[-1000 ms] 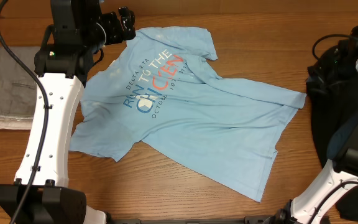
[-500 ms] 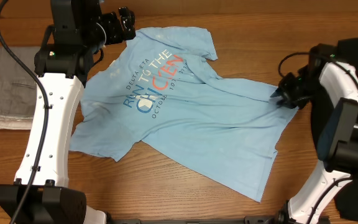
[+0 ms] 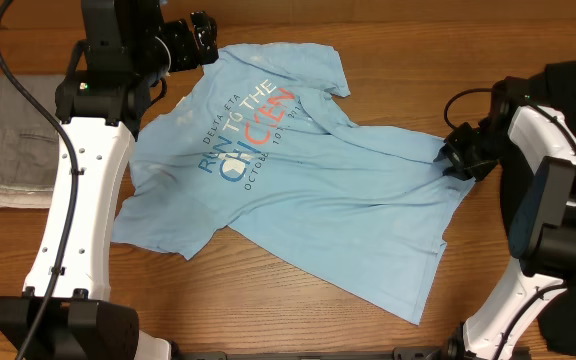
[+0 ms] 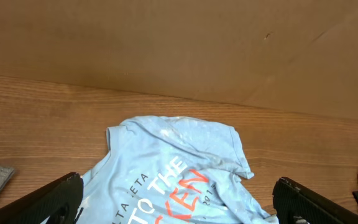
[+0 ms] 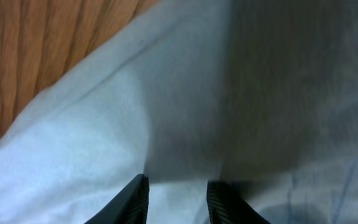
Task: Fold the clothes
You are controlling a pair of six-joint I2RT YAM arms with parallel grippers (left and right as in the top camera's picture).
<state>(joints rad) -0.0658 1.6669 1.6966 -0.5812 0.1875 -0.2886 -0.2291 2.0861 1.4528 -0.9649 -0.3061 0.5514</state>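
Note:
The light blue T-shirt (image 3: 298,190) lies spread on the wooden table, print side up, with dark blue, white and orange-red lettering. My left gripper (image 3: 200,40) hangs open over the shirt's far edge. In the left wrist view the shirt (image 4: 179,162) shows between its wide-apart fingers (image 4: 61,196), and nothing is held. My right gripper (image 3: 451,155) is down at the shirt's right corner. In the right wrist view its gripper (image 5: 178,186) has both fingers a little apart, right over the blue cloth (image 5: 104,112). The corner itself is hidden under it.
A folded grey garment (image 3: 13,140) lies at the table's left edge. A black garment (image 3: 568,120) lies at the right, behind my right arm. A brown cardboard wall (image 4: 166,43) runs along the back.
My right arm has swung in from the right edge to the shirt's right corner and settled there. The left arm and the shirt's body have not moved.

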